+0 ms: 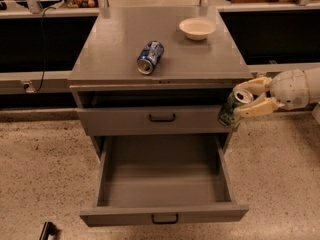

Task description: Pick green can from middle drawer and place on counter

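Observation:
The green can (228,112) with a silver top is held tilted in my gripper (246,99), whose pale fingers are shut around its upper part. It hangs in the air beside the cabinet's right front corner, just below the level of the counter (120,59). The middle drawer (162,215) is pulled fully open below and shows nothing inside. My arm comes in from the right edge of the view.
A blue-and-white can (150,57) lies on its side on the counter. A white bowl (197,28) stands at the counter's back right. A shut drawer front (155,120) sits above the open drawer. Speckled floor surrounds the cabinet.

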Controlling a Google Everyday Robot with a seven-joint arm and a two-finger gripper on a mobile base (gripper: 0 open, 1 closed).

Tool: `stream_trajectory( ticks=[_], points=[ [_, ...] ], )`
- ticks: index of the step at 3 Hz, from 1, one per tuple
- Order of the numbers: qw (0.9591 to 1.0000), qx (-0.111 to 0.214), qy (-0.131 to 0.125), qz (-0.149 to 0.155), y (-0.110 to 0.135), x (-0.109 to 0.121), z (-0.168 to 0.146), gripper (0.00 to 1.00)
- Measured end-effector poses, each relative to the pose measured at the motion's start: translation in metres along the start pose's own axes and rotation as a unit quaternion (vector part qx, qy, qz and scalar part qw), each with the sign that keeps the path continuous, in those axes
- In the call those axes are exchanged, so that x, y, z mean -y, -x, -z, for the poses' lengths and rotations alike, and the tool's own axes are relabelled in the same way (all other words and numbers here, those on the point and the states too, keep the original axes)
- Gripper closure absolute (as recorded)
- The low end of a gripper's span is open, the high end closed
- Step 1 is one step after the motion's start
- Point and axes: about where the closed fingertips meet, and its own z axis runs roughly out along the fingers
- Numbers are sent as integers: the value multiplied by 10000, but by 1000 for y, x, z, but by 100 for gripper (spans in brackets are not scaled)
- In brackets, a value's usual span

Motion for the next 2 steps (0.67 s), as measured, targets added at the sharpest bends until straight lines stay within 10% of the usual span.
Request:
stream_trajectory(
  ticks=[2],
  points=[
    [9997,119,151,167,41,10,4,100]
  ],
)
